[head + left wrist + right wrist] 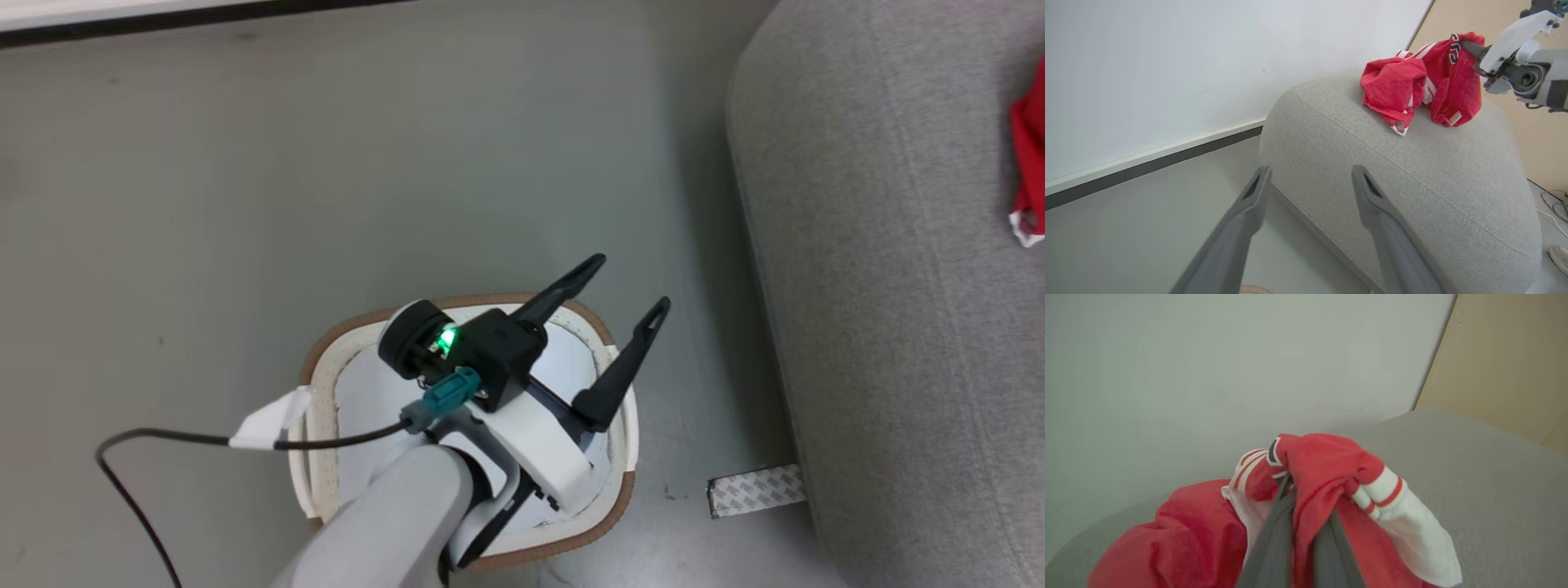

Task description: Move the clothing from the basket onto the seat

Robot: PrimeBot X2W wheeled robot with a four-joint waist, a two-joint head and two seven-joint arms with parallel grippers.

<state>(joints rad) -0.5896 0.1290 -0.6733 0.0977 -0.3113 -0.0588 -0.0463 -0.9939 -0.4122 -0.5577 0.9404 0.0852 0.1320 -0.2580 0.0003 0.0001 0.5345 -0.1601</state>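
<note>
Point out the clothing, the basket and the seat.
clothing (1392, 85), left wrist view, bunched red fabric.
basket (326, 457), head view, left rim.
seat (882, 286), head view, grey top surface.

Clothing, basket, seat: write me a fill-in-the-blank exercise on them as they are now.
1. The right gripper is shut on the clothing, whose main colour is ____.
2. The left gripper, above the basket, is ____, not shut.
3. The basket stands on the ____ beside the seat.
Missing: red; open; floor.
</note>
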